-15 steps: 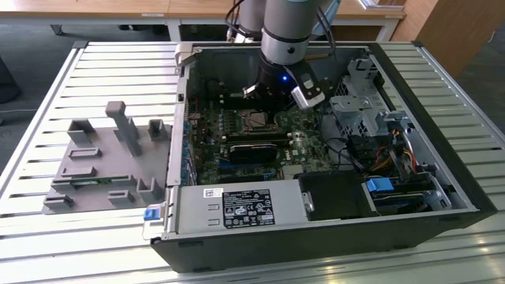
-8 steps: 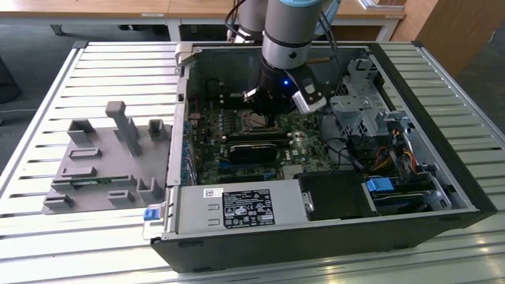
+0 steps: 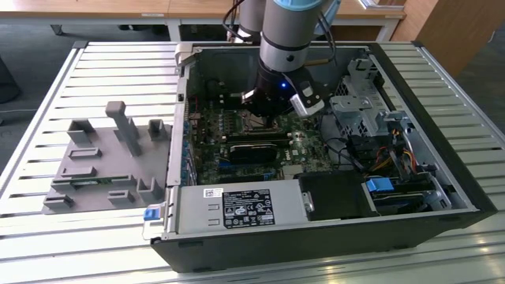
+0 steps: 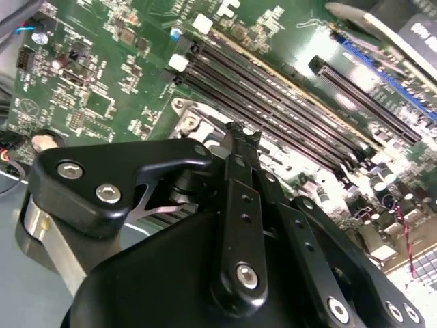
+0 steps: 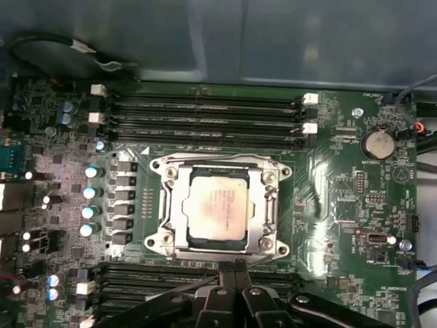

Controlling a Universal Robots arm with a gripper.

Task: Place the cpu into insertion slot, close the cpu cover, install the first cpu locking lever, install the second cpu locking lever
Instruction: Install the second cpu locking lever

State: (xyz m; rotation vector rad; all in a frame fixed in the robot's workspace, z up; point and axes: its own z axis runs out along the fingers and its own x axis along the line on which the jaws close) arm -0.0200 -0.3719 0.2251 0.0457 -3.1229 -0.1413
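In the first wrist view the cpu (image 5: 217, 210), a pale square chip, lies flat in the insertion slot (image 5: 274, 175) on the green board. The cpu cover (image 5: 170, 205), a silvery frame, lies down around the chip, which shows through its window. Thin metal bars run along two opposite sides of the frame. My gripper (image 5: 235, 268) hovers just beside the socket's edge, its black fingers (image 4: 236, 147) pressed together with nothing seen between them. A corner of the slot (image 4: 186, 113) shows just past the fingertips. In the exterior view the gripper (image 3: 261, 120) reaches down into the open computer case over the board.
Long black memory slots (image 5: 205, 113) flank the socket on two sides. A black card (image 3: 254, 152), a labelled power supply (image 3: 240, 208) and a drive cage with cables (image 3: 371, 121) crowd the case. A grey fixture (image 3: 103, 160) stands on the slatted table at the exterior view's left.
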